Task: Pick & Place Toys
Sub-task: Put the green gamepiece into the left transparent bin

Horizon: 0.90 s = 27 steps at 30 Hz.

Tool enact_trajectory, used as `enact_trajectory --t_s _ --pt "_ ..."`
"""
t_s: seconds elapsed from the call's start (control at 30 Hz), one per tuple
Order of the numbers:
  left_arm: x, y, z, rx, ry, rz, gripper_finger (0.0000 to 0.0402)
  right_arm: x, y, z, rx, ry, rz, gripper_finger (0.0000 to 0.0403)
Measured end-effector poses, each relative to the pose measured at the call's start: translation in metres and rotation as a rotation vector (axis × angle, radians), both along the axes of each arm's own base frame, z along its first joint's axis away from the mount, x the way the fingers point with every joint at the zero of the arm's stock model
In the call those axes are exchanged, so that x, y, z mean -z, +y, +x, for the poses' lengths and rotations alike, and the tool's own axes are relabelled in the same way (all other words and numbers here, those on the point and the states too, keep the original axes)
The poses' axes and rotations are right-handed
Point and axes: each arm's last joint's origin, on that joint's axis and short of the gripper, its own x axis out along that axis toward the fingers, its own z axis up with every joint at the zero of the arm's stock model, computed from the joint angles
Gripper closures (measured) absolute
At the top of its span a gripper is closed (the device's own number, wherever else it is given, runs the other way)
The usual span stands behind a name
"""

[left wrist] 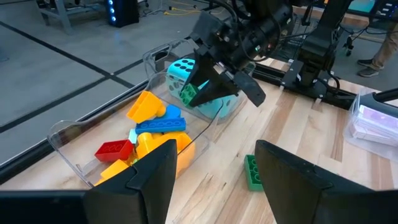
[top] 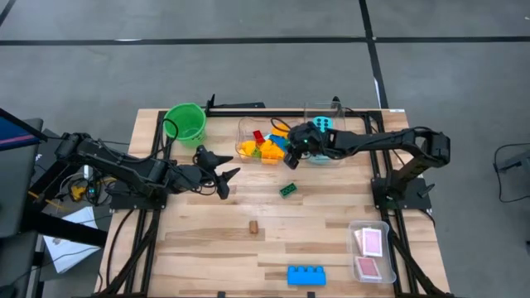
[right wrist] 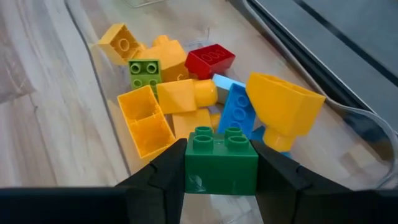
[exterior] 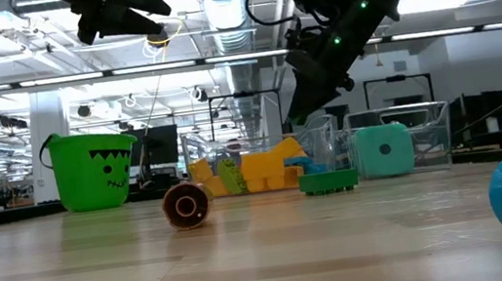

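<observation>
My right gripper [top: 291,157] is shut on a small green block [right wrist: 221,158] above a clear tub [top: 243,136] at the table's far middle. Several yellow, blue, red and green blocks [right wrist: 180,93] lie in this tub. A cyan die [top: 323,124] sits in a second clear tub just to the right. Another green block [top: 288,189] lies flat on the table in front of the tubs. My left gripper [top: 224,178] hovers open to the left of the tubs, with nothing between its fingers [left wrist: 155,180]. My right gripper pinches the green block's two opposite sides [right wrist: 193,168] between its two fingers. The fingers slant down, coming from the table's right side. The block is lifted clear over the tub's blocks, studs up.
A green bucket [top: 185,122] stands at the far left. A small brown cylinder [top: 253,226] lies mid-table, and a blue block [top: 305,275] lies near the front edge. A clear tub [top: 354,248] with pink cards stands at the front right.
</observation>
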Motion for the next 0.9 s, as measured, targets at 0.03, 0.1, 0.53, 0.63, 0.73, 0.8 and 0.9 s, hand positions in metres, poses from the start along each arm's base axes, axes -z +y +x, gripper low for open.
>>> enact_trajectory --t_s 0.03,0.1,0.53,0.63,0.73,0.8,0.9 --pt "0.0 0.0 0.0 0.0 0.0 0.0 0.0188 0.0 0.0004 0.0001 -0.002 0.0 0.0 0.0257" --pt "0.0 0.0 0.0 0.0 0.0 0.0 0.0188 0.0 0.0025 0.0008 -0.009 0.0 0.001 0.0257" --pt "0.0 0.0 0.0 0.0 0.0 -0.001 0.0188 -0.0002 0.004 0.0011 -0.012 -0.001 0.003 0.0256" --pt "0.0 0.0 0.0 0.0 0.0 -0.001 0.0188 -0.0002 0.004 0.001 0.006 -0.011 0.019 0.0245" --pt "0.0 0.0 0.0 0.0 -0.001 -0.001 0.0188 0.0001 0.0041 0.0008 0.011 -0.012 0.024 0.0224" --pt "0.0 -0.0001 0.0 0.0 -0.001 -0.001 0.0188 0.0 0.0041 0.0008 0.011 -0.012 0.024 0.0206" --pt "0.0 0.0 0.0 0.0 -0.001 -0.001 0.0188 0.0 0.0041 0.0008 0.011 -0.012 0.025 0.0181"
